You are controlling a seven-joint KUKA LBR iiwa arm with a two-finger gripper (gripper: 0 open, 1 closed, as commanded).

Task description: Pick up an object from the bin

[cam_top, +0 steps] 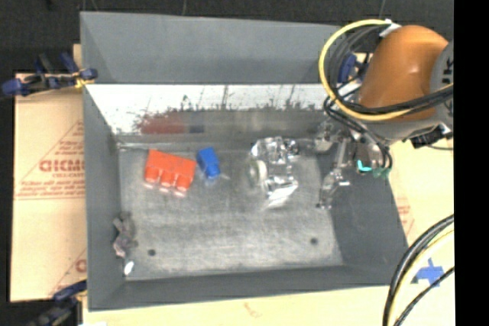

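- Crumpled clear plastic piece, shiny and silvery, lies on the floor of the grey bin, a little right of the middle and towards the back wall.
- It is the thing nearest to the gripper, lying just beside it on the side away from the arm; whether the two touch cannot be told.
- The gripper is low in the right part of the bin, close to the right wall, and hangs below the arm's rounded orange cover, which has looped cables round it.
- Whether the gripper is open or closed cannot be told from this angle, and nothing can be made out in its grasp.
- An orange block made of three joined segments lies flat in the left half of the floor, well apart from the gripper.
- A small blue piece sits just beside the orange block, between it and the clear plastic piece.
- A small dark grey lump rests in the front left corner, against the left wall, with a tiny white scrap near it towards the front.
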